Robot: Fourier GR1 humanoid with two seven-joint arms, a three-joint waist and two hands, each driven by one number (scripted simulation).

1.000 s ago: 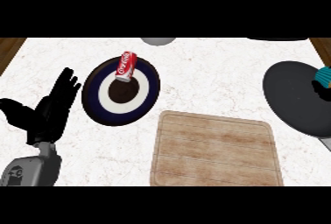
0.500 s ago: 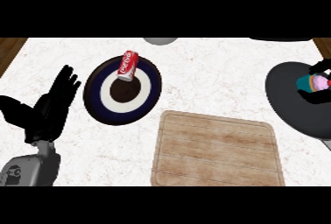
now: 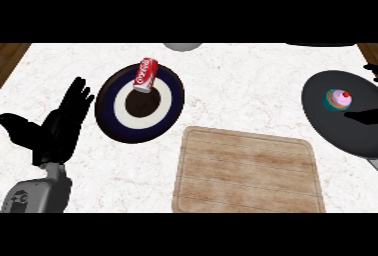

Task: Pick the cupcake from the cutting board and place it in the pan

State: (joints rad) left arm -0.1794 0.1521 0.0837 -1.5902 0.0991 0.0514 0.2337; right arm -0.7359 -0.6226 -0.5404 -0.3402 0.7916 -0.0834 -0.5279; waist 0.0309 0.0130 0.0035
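Observation:
The cupcake (image 3: 339,98), pink-frosted with a red cherry and a teal wrapper, stands upright inside the dark grey pan (image 3: 334,131) at the right edge. Only fingertips of my right hand (image 3: 361,117) show at the frame's right border, spread on either side of the cupcake and apart from it, so the hand is open. The wooden cutting board (image 3: 249,171) lies at the lower middle with nothing on it. My left hand (image 3: 62,125) rests open at the left, fingers up.
A dark blue plate (image 3: 139,108) with a white ring sits left of centre, and a red soda can (image 3: 145,75) lies on its far rim. A grey rounded object (image 3: 182,46) shows at the counter's far edge.
My right hand, which covered the cupcake over the pan, has drawn back to the right. The cupcake now stands free in the pan. The left hand has not moved.

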